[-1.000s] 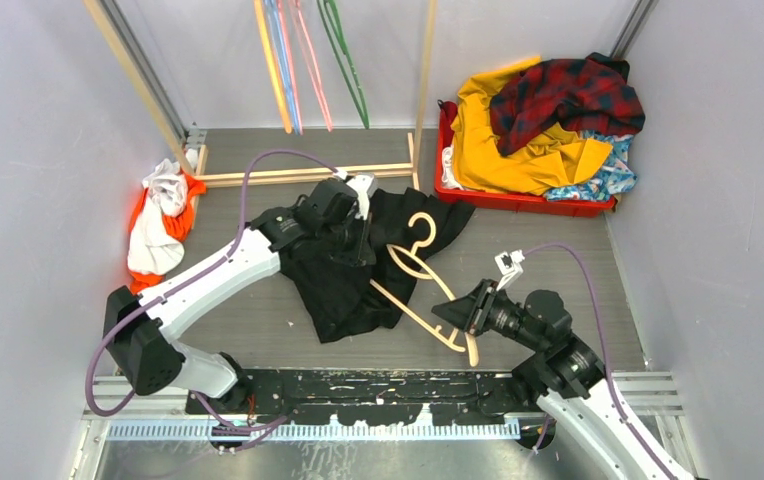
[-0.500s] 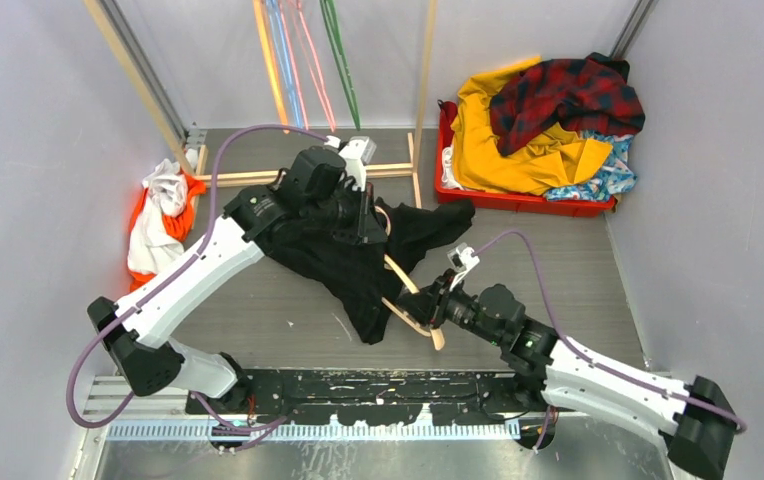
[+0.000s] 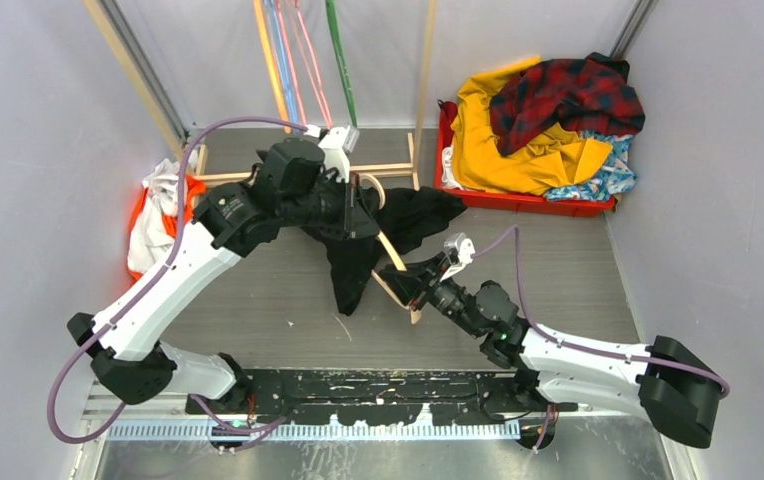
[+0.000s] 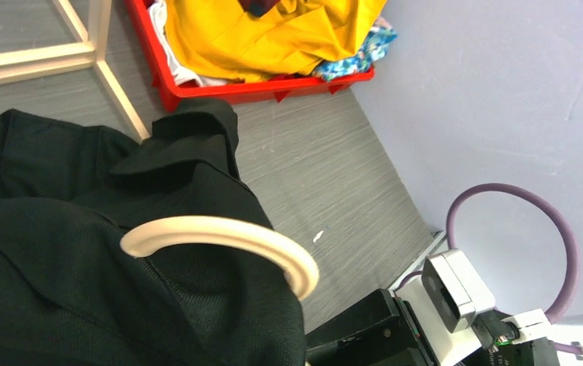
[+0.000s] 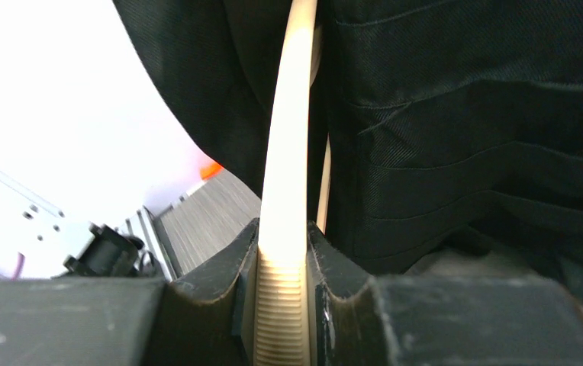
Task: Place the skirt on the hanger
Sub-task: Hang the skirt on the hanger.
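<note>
The skirt [image 3: 613,165], blue with a flower print, lies in the red bin under other clothes; its edge also shows in the left wrist view [image 4: 357,57]. Neither gripper is near it. A cream hanger [image 3: 390,255] stands steeply, its hook [image 4: 227,232] poking out over a black garment [image 3: 353,265]. My right gripper [image 3: 408,283] is shut on the hanger's ribbed arm [image 5: 282,244]. My left gripper [image 3: 358,212] is shut on the black garment, which hangs from it above the table. Its fingers are hidden by cloth in the left wrist view.
The red bin [image 3: 518,202] at the back right holds yellow and plaid clothes. A wooden rack frame [image 3: 298,176] lies behind the left arm, with coloured hangers [image 3: 288,60] hanging above it. White and orange clothes [image 3: 158,220] are heaped by the left wall.
My left arm has raised the black garment almost straight up. My right arm has stretched forward and left, tipping the hanger up into the garment.
</note>
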Tool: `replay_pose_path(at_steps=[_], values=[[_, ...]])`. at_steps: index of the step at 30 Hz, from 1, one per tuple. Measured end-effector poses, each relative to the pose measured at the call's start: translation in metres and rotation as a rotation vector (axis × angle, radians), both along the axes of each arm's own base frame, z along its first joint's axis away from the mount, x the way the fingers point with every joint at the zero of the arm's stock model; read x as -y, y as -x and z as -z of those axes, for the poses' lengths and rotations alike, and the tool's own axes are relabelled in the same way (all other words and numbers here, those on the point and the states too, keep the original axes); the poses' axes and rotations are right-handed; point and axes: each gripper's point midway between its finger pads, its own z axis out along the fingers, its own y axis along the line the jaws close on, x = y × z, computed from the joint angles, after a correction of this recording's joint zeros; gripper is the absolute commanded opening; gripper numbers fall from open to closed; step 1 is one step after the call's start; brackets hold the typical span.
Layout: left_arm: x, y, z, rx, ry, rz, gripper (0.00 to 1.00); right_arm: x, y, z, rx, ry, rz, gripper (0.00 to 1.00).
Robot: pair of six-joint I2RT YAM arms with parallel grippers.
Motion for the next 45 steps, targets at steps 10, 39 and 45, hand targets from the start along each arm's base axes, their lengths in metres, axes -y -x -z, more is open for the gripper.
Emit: replay_pose_path(at_steps=[10, 39, 45], values=[[-0.006, 0.008, -0.026, 0.039, 0.042, 0.004, 0.22, -0.012, -0.001, -0.072, 0.158, -0.158, -0.027, 0.01], [-0.119, 0.069, -0.162, 0.328, 0.206, -0.155, 0.3, 0.096, 0.095, -0.205, 0.506, -0.375, -0.106, 0.02], [-0.117, 0.062, -0.146, 0.304, 0.162, -0.172, 0.29, 0.053, 0.069, -0.179, 0.416, -0.267, -0.13, 0.02]])
